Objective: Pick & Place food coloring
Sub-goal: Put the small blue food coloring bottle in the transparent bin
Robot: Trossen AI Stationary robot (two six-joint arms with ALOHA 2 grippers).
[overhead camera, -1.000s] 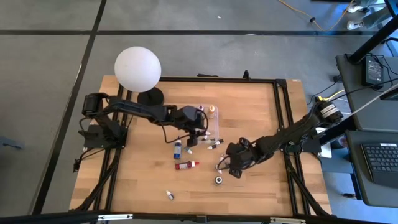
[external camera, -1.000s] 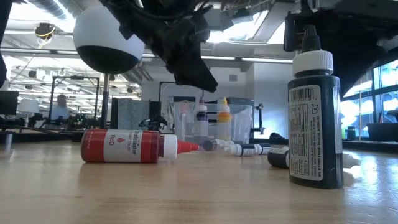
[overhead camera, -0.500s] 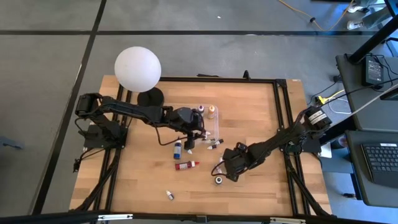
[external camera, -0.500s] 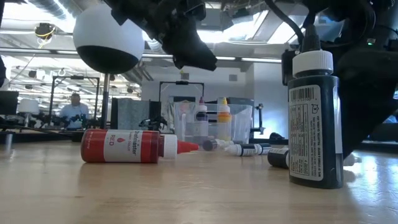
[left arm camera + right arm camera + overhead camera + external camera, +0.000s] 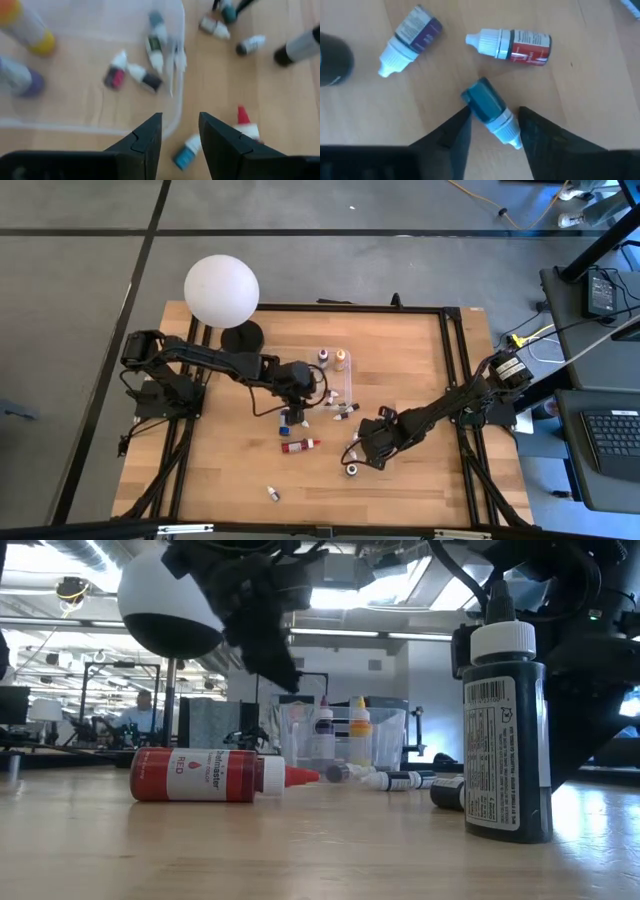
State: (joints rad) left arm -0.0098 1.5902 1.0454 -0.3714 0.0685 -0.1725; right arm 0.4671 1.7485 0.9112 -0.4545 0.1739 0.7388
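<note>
Food coloring bottles lie scattered on the wooden table. My right gripper (image 5: 492,132) is down at the table in its right half, closing on a small teal bottle (image 5: 487,107) that lies on its side. A purple-labelled bottle (image 5: 412,35) and a red-labelled one (image 5: 520,44) lie just beyond it. My left gripper (image 5: 180,135) hangs open above the near left corner of the clear box (image 5: 345,385), over a blue bottle (image 5: 286,417), with nothing between its fingers. A bigger red bottle (image 5: 300,445) lies on its side. My right gripper has the teal bottle between its two fingers, one finger (image 5: 457,132) beside the body (image 5: 479,100), the other by the white cap (image 5: 507,131). The fingers come from above, slanting down. The bottle lies aslant between them, on its side on the table.
A black bottle (image 5: 505,740) stands upright just near of my right gripper. A purple bottle (image 5: 323,358) and a yellow one (image 5: 340,360) stand at the box's far end. A white globe lamp (image 5: 221,288) stands at the far left. One tiny bottle (image 5: 273,494) lies near the front edge.
My left gripper has drawn back from over the clear box toward the table's left edge and now hangs over the blue bottle. My right gripper has moved almost straight down among the small bottles.
</note>
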